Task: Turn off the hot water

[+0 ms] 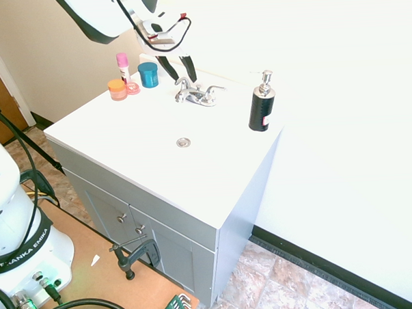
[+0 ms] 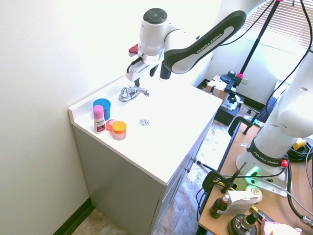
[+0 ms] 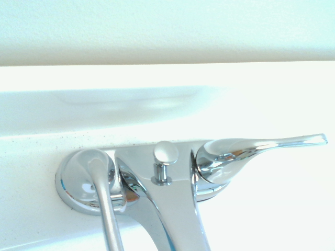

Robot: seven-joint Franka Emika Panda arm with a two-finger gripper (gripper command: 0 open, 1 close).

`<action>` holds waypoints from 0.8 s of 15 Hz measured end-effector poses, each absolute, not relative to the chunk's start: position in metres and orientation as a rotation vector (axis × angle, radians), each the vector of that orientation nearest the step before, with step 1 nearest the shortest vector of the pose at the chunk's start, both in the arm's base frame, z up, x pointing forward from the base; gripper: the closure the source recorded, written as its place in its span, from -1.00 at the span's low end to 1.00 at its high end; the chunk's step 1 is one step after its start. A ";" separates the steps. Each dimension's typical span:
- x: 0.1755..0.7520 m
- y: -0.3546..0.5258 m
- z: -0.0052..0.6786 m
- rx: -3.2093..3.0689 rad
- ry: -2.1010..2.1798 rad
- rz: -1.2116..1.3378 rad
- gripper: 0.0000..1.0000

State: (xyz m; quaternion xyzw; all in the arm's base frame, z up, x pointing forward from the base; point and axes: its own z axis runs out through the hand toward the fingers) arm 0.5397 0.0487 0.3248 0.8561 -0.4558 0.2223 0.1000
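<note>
The tub (image 2: pixel 102 108) is blue. The bottle (image 2: pixel 99 120) is white with a pink cap and dark label; the jar (image 2: pixel 119 131) is pale pink with an orange lid. The faucet (image 1: pixel 198 95) is silver, the pump bottle (image 1: pixel 261 109) black with a silver top, the worktop (image 1: pixel 144 140) white, the cabinet (image 1: pixel 176 248) grey.

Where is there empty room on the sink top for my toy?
There's bare room between the drain and the front edge. It's crowded at the back corner, where the blue tub, pink-capped bottle and orange-lidded jar bunch together.
</note>
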 end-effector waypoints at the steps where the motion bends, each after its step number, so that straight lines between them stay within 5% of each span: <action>1: 0.544 0.053 0.321 2.519 -1.335 0.663 -1.00; 12: 0.557 0.074 0.295 2.485 -1.364 0.550 -1.00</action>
